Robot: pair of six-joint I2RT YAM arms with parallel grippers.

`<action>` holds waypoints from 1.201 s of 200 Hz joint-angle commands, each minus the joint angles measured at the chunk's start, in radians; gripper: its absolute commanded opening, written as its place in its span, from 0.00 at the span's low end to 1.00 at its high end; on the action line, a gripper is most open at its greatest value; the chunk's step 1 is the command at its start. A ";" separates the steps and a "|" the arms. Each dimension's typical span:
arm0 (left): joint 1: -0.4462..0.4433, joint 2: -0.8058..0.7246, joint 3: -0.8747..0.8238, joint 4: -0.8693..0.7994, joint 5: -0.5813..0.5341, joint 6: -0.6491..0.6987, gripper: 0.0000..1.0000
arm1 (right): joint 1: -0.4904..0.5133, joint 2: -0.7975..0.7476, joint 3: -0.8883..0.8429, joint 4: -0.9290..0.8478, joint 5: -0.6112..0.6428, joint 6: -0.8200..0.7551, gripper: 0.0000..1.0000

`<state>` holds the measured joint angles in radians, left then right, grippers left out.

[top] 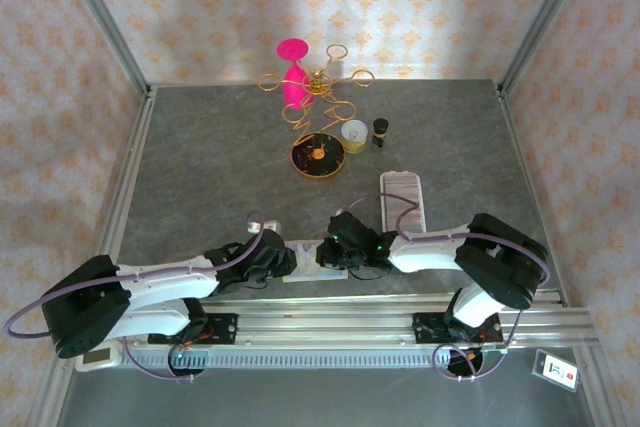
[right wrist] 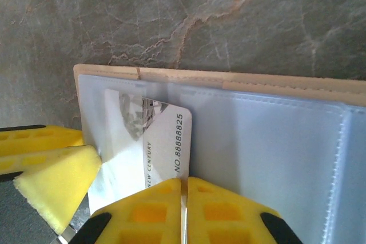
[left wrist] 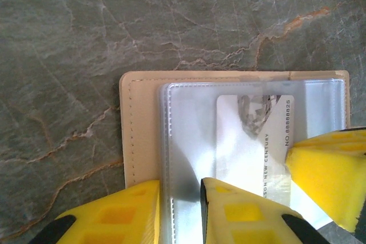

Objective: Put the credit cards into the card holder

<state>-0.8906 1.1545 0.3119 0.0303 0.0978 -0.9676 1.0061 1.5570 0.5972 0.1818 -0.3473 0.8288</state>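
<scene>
Overhead, both claws meet over the open holder [top: 312, 259] at the desk's [top: 200, 167] near edge. Left wrist: left claw [left wrist: 180, 210] stands part-open over the slippery sleeve edge. Right wrist: right claw [right wrist: 184, 210], pressed together, pinches the thin, stiff card [right wrist: 163, 141] by its near edge, half inside the sleeve ahead.

Lab test booth: wallpaper panels [top: 200, 7] in aluminium framing [top: 100, 17]

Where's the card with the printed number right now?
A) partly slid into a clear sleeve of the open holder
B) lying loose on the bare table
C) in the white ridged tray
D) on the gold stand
A: the card sits partway under the card holder's clear sleeve, right gripper pinching its near edge.
</scene>
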 commanded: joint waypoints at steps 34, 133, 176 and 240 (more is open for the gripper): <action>-0.010 0.011 -0.036 -0.003 0.034 -0.013 0.24 | 0.032 0.041 0.053 0.027 -0.009 -0.009 0.08; -0.008 -0.035 -0.043 0.006 0.039 -0.020 0.29 | 0.035 0.024 0.045 0.086 -0.013 0.016 0.08; -0.009 -0.020 -0.043 0.004 0.043 -0.013 0.28 | 0.036 -0.013 0.032 0.064 0.004 0.018 0.14; -0.009 -0.027 -0.056 -0.022 0.023 -0.002 0.27 | 0.037 -0.184 0.001 -0.147 0.150 0.042 0.32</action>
<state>-0.8906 1.1252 0.2840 0.0509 0.1165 -0.9703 1.0363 1.4277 0.6201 0.1471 -0.2863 0.8551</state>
